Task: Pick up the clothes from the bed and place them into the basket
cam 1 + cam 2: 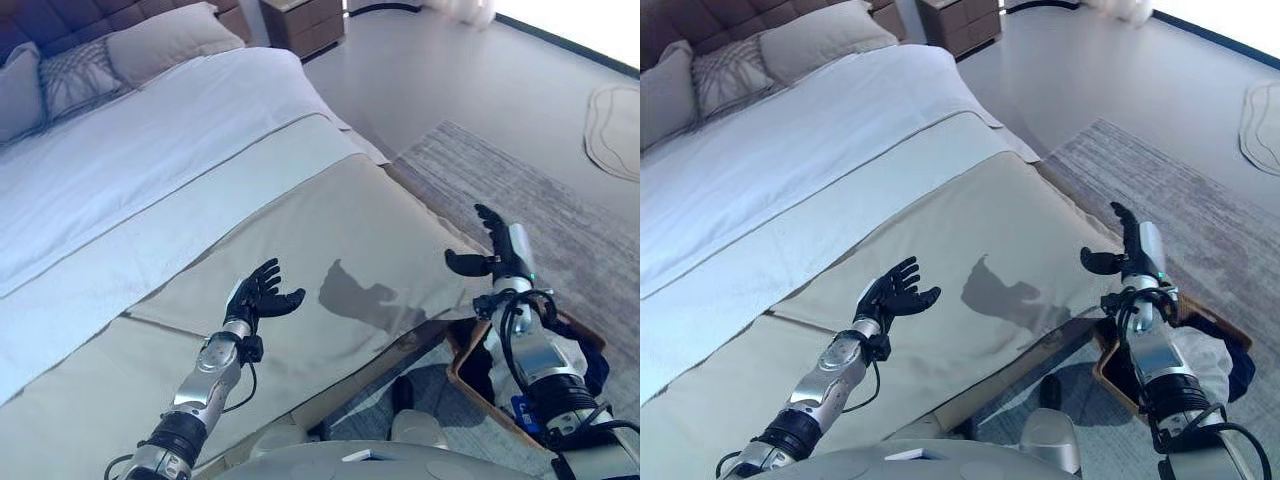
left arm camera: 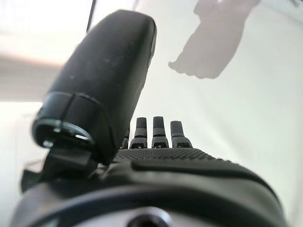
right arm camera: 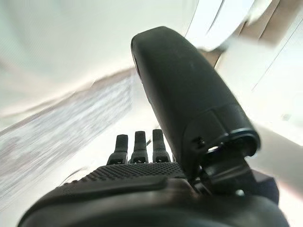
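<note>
Clothes [image 1: 580, 350] lie in the basket [image 1: 470, 385] at 5 o'clock, under the right hand [image 1: 497, 252]. Left hand [image 1: 262, 292] hovers over the bed [image 1: 330, 220] at 7 o'clock. Both hands are spread, empty.

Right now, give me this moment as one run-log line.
left hand: open, empty, over bed cover | right hand: open, empty, above basket | basket: clothes inside | bed: no clothes seen

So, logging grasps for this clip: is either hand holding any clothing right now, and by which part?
Nothing is held. The left hand is open above the bed; the right hand is open above the basket.
</note>
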Tool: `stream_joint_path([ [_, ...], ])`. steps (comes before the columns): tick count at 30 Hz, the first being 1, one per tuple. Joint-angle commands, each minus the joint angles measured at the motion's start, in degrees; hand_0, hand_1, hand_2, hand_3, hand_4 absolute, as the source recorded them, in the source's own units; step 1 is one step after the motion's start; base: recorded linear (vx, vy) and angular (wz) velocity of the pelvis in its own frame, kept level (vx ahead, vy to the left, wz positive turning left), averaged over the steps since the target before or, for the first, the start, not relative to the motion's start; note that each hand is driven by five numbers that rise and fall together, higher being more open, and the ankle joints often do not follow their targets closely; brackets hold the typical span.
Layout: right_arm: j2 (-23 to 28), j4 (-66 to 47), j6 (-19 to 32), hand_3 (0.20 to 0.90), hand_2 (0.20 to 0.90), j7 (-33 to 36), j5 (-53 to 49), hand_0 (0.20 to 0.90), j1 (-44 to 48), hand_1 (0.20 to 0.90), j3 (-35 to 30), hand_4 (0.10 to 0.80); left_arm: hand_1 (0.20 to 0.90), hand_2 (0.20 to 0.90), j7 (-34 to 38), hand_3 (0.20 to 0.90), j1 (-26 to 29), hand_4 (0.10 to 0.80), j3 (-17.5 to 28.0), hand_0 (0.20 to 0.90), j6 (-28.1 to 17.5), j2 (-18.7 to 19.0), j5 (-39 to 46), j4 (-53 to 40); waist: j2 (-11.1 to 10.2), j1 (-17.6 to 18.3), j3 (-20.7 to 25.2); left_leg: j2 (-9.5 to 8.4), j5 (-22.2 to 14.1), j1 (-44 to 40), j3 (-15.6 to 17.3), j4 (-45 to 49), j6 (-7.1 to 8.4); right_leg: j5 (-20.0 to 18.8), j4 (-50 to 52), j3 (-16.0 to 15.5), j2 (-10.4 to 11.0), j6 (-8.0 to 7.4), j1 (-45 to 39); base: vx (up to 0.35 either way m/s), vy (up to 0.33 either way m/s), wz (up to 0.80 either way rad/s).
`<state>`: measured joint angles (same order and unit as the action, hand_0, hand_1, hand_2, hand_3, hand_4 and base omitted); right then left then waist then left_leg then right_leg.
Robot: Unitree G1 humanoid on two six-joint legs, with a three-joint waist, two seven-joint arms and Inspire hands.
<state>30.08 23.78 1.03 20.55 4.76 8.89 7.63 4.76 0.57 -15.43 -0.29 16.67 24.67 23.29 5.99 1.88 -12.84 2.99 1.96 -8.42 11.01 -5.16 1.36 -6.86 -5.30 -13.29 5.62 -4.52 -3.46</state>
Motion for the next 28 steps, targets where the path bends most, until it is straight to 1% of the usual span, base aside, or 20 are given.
stream_joint_path([
  [1,0.2,-5.6,6.1,0.9,0.9,0.5,5.0,0.9,1.6,0.9,0.8,0.8,0.9,0.9,-1.2,0.9,1.1,0.8,3.0,0.9,-7.2,2.2,-1.8,-0.5,-3.8,-0.9,6.4,-0.09,-3.8,0.7,-1.9,1.2,0.88,7.6,3.3,0.4,-0.6,0.69,-2.7,0.054,0.044,0.23],
  [6,-1.8,-8.5,6.5,0.9,0.9,-1.3,8.6,0.9,-1.8,0.9,2.1,0.8,0.9,0.9,-2.5,0.9,-2.3,0.8,5.4,0.9,-7.2,1.9,-2.5,-1.4,-4.3,-2.3,6.7,-0.3,-3.6,1.1,-3.1,1.3,0.69,8.3,4.0,-0.9,-0.2,0.65,-3.4,0.029,0.029,0.19],
  [14,-3.6,-9.9,6.2,0.9,0.9,-4.2,9.0,0.9,-5.4,0.9,2.9,0.8,0.9,0.9,-5.6,0.9,-7.1,0.8,8.5,0.9,-6.8,2.7,-4.9,-1.8,-5.1,-4.5,6.3,-0.78,-3.5,1.4,-5.4,1.4,0.51,8.7,4.3,-2.3,0.3,0.35,-4.2,0.015,0.01,0.14],
  [20,-3.9,-10.6,5.7,0.9,0.9,-5.3,7.9,0.9,-6.4,0.9,4.1,0.8,0.9,0.9,-6.8,0.9,-7.6,0.8,9.5,0.9,-6.4,3.7,-4.4,-2.5,-5.4,-5.1,5.9,-0.78,-3.4,1.5,-5.7,1.7,0.45,8.5,4.3,-2.8,0.8,0.02,-4.5,0.012,-0.006,0.06],
  [24,-4.3,-10.6,5.8,0.9,0.9,-6.5,6.5,0.9,-7.1,0.9,4.4,0.8,0.9,0.9,-6.7,0.9,-7.4,0.8,9.3,0.9,-6.5,3.8,-3.9,-3.2,-5.6,-4.9,5.9,-0.81,-3.4,1.3,-5.6,1.4,0.42,8.5,4.2,-2.7,0.8,-0.17,-4.6,0.004,-0.002,0.01],
  [28,-4.3,-10.1,6.7,0.9,0.9,-7.3,8.0,0.9,-7.4,0.9,5.0,0.8,0.9,0.9,-6.0,0.9,-7.2,0.8,8.9,0.9,-6.3,3.6,-3.9,-3.1,-5.7,-4.6,6.0,-0.8,-3.4,1.1,-5.4,1.3,0.38,8.4,4.1,-2.4,0.7,-0.29,-4.7,0.0,0.0,0.0],
])
